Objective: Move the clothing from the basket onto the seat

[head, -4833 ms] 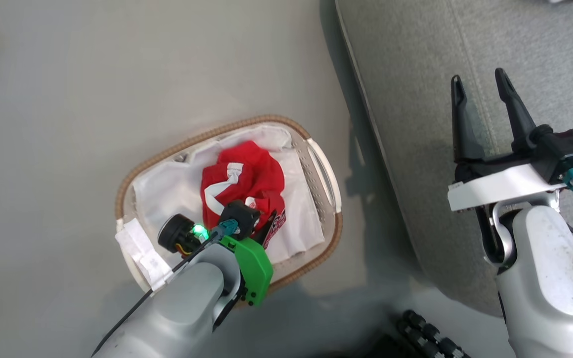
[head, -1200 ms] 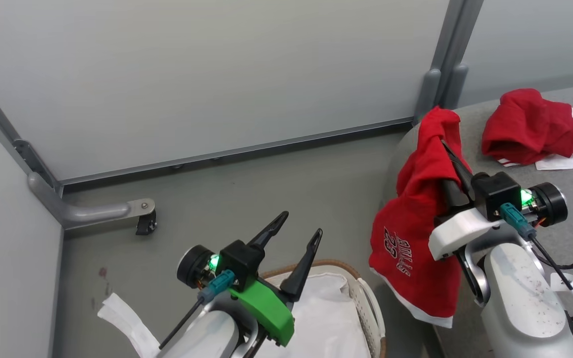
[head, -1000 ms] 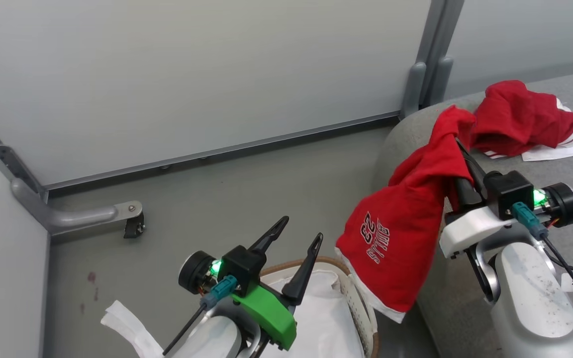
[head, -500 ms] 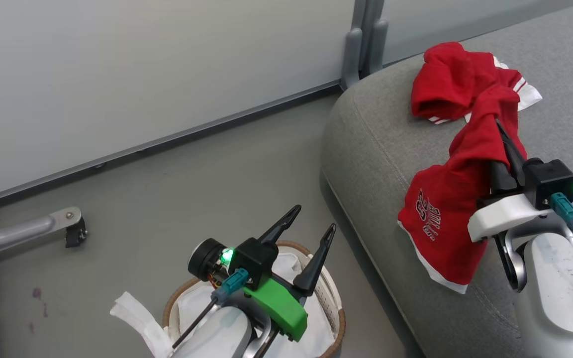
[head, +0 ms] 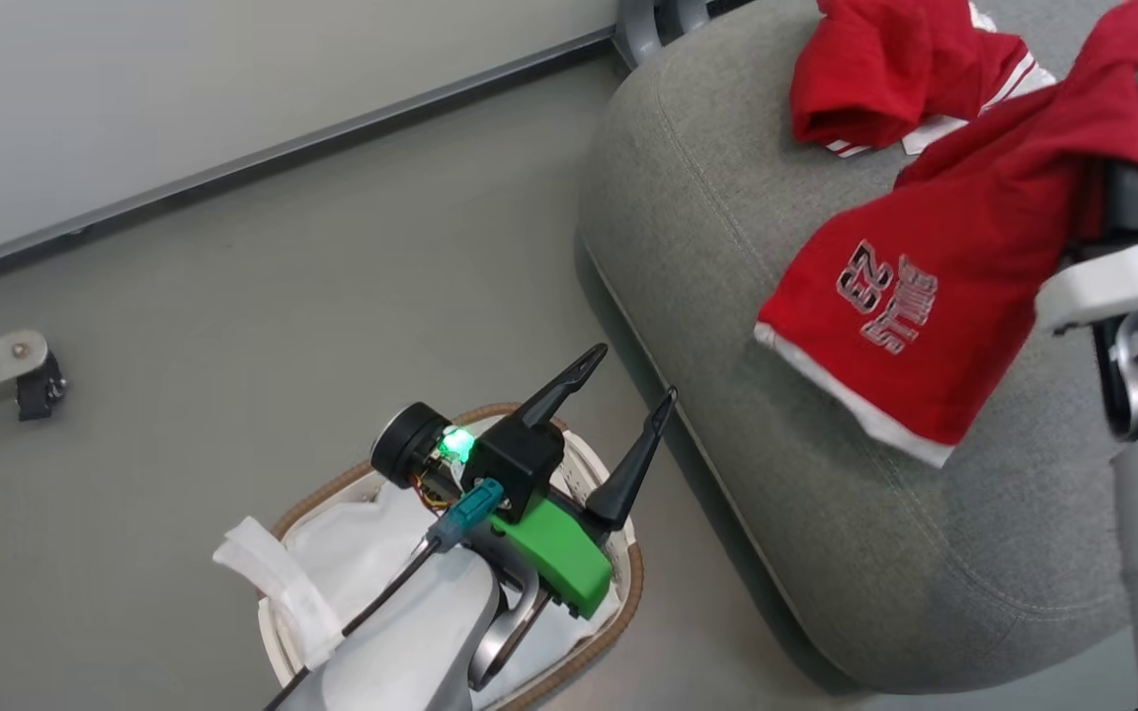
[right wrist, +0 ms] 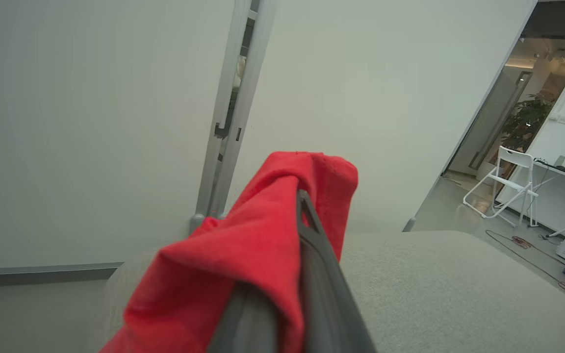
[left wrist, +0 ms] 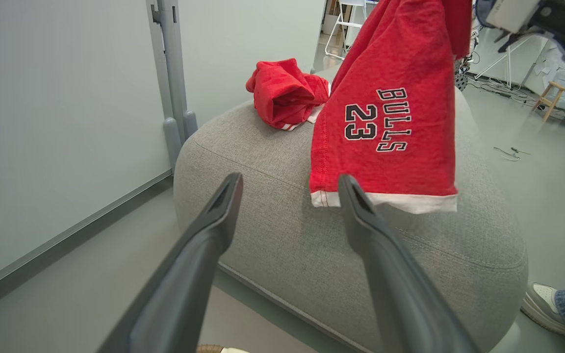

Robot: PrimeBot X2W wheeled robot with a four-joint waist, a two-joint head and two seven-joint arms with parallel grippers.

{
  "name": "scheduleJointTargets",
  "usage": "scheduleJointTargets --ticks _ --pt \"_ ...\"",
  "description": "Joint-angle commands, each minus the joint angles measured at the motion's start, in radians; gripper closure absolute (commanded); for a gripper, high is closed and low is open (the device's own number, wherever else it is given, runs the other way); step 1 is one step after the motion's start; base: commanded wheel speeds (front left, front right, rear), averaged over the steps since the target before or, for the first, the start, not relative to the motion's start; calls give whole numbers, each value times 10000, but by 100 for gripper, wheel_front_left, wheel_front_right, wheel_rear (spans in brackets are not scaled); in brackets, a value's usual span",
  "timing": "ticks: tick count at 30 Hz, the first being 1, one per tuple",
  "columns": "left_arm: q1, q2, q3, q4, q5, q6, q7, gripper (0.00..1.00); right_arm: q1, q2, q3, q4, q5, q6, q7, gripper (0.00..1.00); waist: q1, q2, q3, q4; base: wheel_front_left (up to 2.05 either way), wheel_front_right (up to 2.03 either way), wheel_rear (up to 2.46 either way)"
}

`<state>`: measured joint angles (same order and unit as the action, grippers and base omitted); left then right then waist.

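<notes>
On a grey floor (head: 233, 276) by a pale wall (head: 184, 79), the seat (head: 826, 553) bears one garment (head: 875, 69), the right gripper (right wrist: 296, 198) above it pinches the lettered garment (head: 925, 286), whose hem perhaps brushes the seat, and the left gripper (head: 634, 373) gapes empty over the basket (head: 633, 583).

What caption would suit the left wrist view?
Open left gripper faces a grey fabric sofa seat, one crumpled red striped garment on it, a red BULLS 23 garment hanging above.
</notes>
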<state>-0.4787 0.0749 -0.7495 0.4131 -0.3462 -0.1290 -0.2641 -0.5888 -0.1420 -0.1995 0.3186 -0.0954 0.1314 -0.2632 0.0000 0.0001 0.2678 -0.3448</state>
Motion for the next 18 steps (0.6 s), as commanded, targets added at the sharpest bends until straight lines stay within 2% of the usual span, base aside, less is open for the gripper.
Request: scheduleJointTargets --ticks 1,9,14,18 --pt "-286 82 -15 -8 117 -30 -4 0 -489 -265 -176 97 14 -14 -22 100 0 -1 803 275 0 0 0" --pt "-1093 254 -152 -97 253 -30 -5 0 -2859 -1998 -938 1279 -395 -14 255 100 0 -1 2269 1286 0 0 0" --pt "-1521 346 -80 -196 345 -31 -4 0 -4005 -2455 -1432 2174 -676 -14 261 100 0 -1 3025 1847 0 0 0" --pt "-1732 396 -58 -358 458 -31 -4 0 -4543 -2395 -1741 2949 -1167 -14 167 100 0 -1 3496 2121 0 0 0"
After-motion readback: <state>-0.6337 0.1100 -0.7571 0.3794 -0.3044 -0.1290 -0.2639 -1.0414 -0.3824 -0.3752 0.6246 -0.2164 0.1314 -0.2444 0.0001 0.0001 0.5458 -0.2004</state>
